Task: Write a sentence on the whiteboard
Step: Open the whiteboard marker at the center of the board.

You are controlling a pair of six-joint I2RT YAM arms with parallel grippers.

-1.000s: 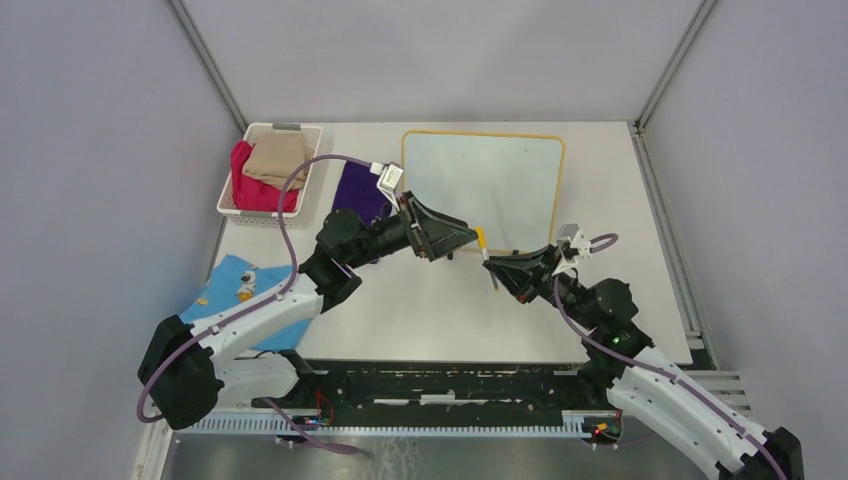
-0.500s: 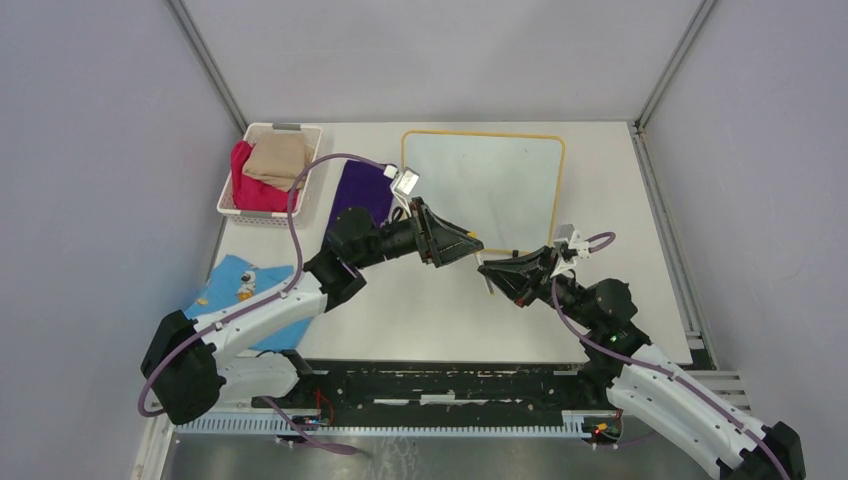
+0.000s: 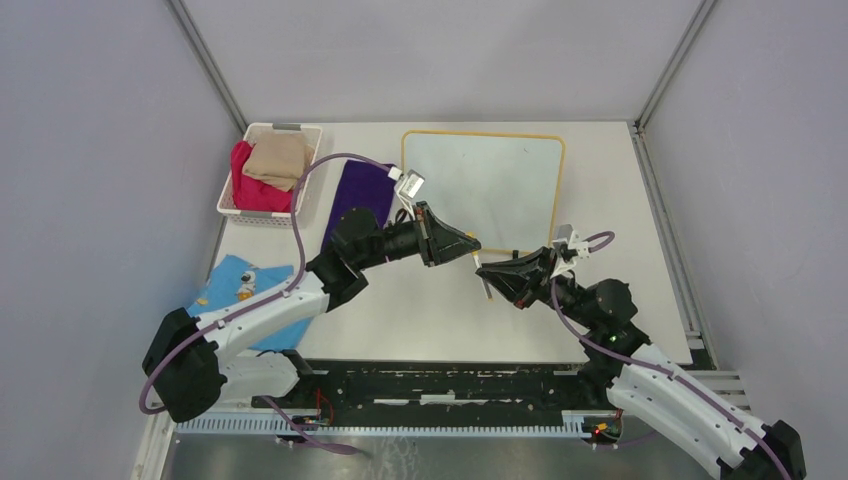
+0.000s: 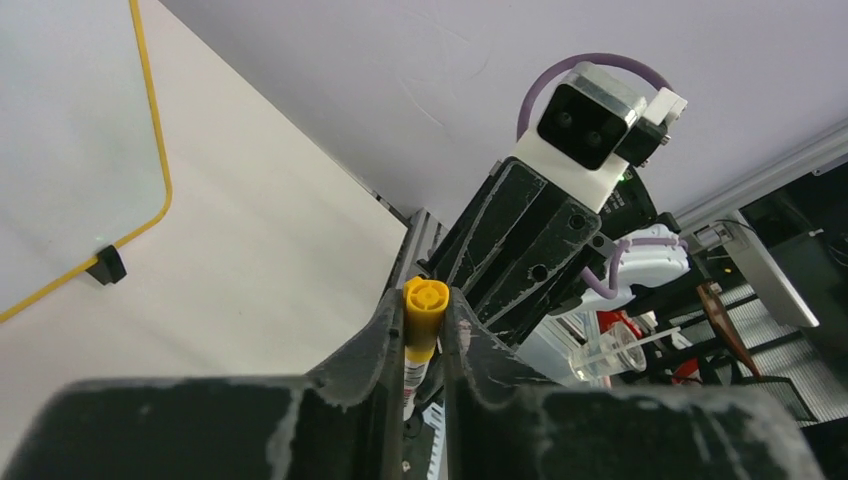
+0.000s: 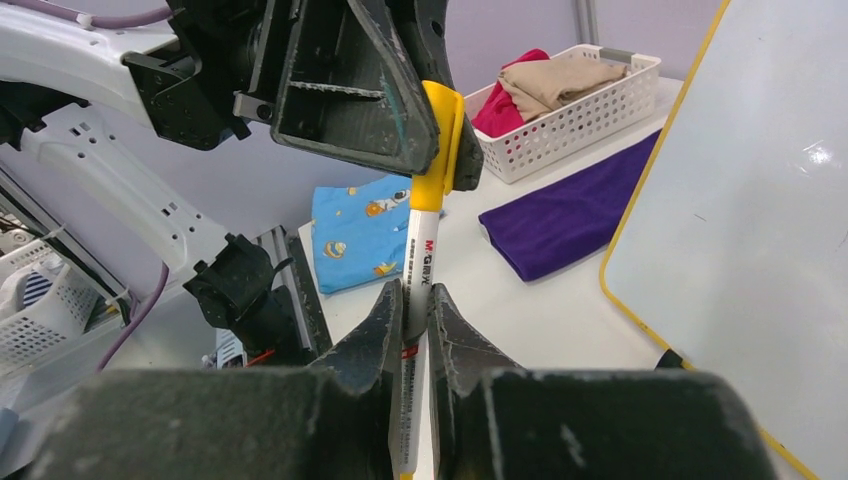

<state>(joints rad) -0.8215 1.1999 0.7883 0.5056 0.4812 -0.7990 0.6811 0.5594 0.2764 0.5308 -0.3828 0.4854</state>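
1. Over the last second, the left gripper (image 3: pixel 472 251) has stayed at the near-left part of the whiteboard (image 3: pixel 483 180). The right gripper (image 3: pixel 484 271) has edged left to meet it. The two now sit tip to tip at the whiteboard's near edge.
2. Both grippers hold one marker (image 5: pixel 418 270) between them, raised above the table (image 3: pixel 430 320).
3. The left gripper's fingers are clamped on the marker's yellow cap (image 4: pixel 424 300), with the cap's end showing between the fingertips in the left wrist view.
4. The right gripper's fingers are pinched around the marker's white barrel just below the cap. The barrel carries red and black print.
5. The whiteboard lies flat on the table on the far side of the grippers. It has a thin yellow frame with rounded corners and a small black foot (image 3: pixel 513 251) on its near edge.
6. A purple cloth (image 3: pixel 360 195) lies just beside the whiteboard's left edge.
7. Farther left of the whiteboard stands a white basket (image 3: pixel 226 195). It holds red clothing (image 3: pixel 250 190) with a tan piece (image 3: pixel 277 158) on top.
8. A blue printed cloth (image 3: pixel 228 285) lies well to the near left of the whiteboard, partly under the left arm.
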